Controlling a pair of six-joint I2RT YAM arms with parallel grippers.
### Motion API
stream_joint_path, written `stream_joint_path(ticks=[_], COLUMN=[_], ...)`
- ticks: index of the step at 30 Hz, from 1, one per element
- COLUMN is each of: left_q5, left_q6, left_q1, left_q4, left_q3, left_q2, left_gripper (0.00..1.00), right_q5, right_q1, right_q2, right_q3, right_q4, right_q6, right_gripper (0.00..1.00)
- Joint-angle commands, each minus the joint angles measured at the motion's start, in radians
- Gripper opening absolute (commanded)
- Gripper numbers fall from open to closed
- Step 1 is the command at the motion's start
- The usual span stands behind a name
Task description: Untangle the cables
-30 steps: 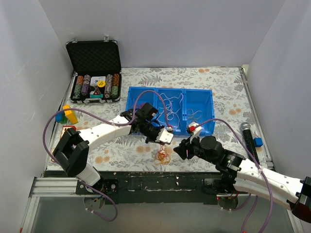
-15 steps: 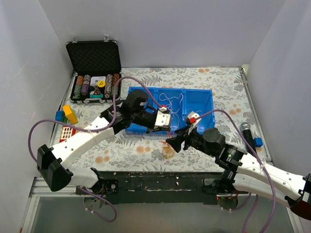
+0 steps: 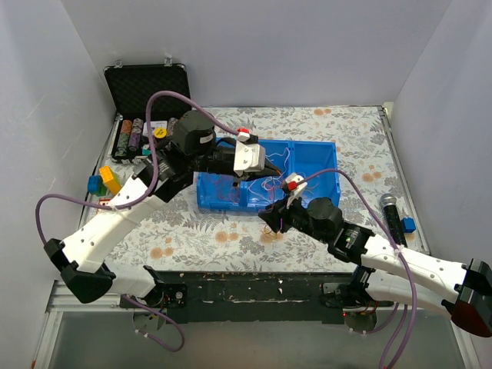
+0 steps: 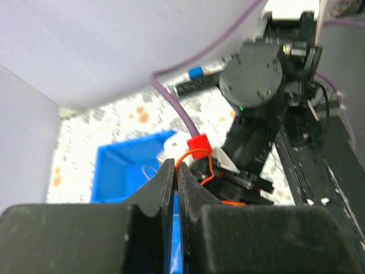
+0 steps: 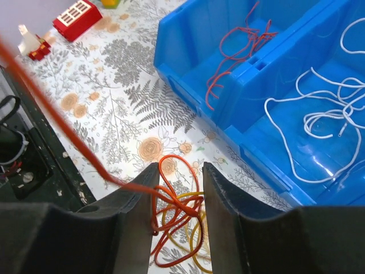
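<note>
Left fingers (image 4: 174, 171) pinch an orange cable (image 5: 57, 117). Right fingers (image 5: 149, 188) straddle the tangle (image 5: 178, 220), apart, at the bin's (image 5: 188, 80) 6 o'clock

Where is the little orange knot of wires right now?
In the right wrist view, the orange tangle sits between the fingers of the right gripper, over the flowery table just in front of the blue bin.

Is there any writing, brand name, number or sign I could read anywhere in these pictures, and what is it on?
No text can be read in any view.
Chip case: whatever is printed inside is too small to read.
Red block: a pattern of white squares, no letters.
Blue bin: no label shows.
</note>
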State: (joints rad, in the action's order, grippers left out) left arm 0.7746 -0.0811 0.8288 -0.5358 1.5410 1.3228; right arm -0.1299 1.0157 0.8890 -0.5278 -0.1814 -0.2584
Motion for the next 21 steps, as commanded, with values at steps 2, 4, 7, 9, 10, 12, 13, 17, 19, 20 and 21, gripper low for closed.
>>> stream_joint_path(ticks=[2, 4, 7, 9, 10, 12, 13, 17, 19, 20, 21], left_q5=[0.011, -0.015, -0.099, -0.165, -0.205, -0.288, -0.328, -0.437, -0.480, -0.485, -0.489], left_q6=[-0.084, -0.103, -0.149, -0.167, -0.177, -0.198, -0.200, -0.145, -0.126, -0.111, -0.102], left_q1=[0.006, 0.006, 0.006, 0.006, 0.006, 0.006, 0.006, 0.006, 0.006, 0.006, 0.006], left_q4=[0.059, 0.109, 0.264, 0.348, 0.379, 0.449, 0.498, 0.635, 0.668, 0.674, 0.681], left_q3=[0.151, 0.194, 0.226, 0.263, 0.295, 0.335, 0.338, 0.350, 0.378, 0.383, 0.378], left_q2=[-0.028, -0.028, -0.039, -0.034, -0.028, -0.025, -0.030, -0.043, -0.037, -0.037, -0.039], left_gripper=[0.00, 0.00, 0.00, 0.00, 0.00, 0.00, 0.00, 0.00, 0.00, 0.00, 0.00], right_q5=[0.024, 0.039, 0.052, 0.058, 0.059, 0.052, 0.052, 0.055, 0.052, 0.050, 0.049], right_q1=[0.004, 0.006, 0.004, 0.004, 0.004, 0.004, 0.006, 0.004, 0.004, 0.006, 0.004], right_q2=[0.008, 0.016, 0.025, 0.042, 0.051, 0.073, 0.080, 0.100, 0.096, 0.093, 0.090], right_q3=[-0.009, 0.002, 0.046, 0.086, 0.104, 0.140, 0.156, 0.201, 0.221, 0.224, 0.223], right_q4=[-0.104, -0.102, -0.108, -0.118, -0.121, -0.121, -0.122, -0.119, -0.121, -0.119, -0.115], right_q6=[-0.019, -0.028, -0.044, -0.047, -0.050, -0.054, -0.058, -0.070, -0.076, -0.076, -0.074], right_gripper=[0.40, 0.39, 0.39, 0.43, 0.45, 0.48, 0.50, 0.54, 0.54, 0.53, 0.52])
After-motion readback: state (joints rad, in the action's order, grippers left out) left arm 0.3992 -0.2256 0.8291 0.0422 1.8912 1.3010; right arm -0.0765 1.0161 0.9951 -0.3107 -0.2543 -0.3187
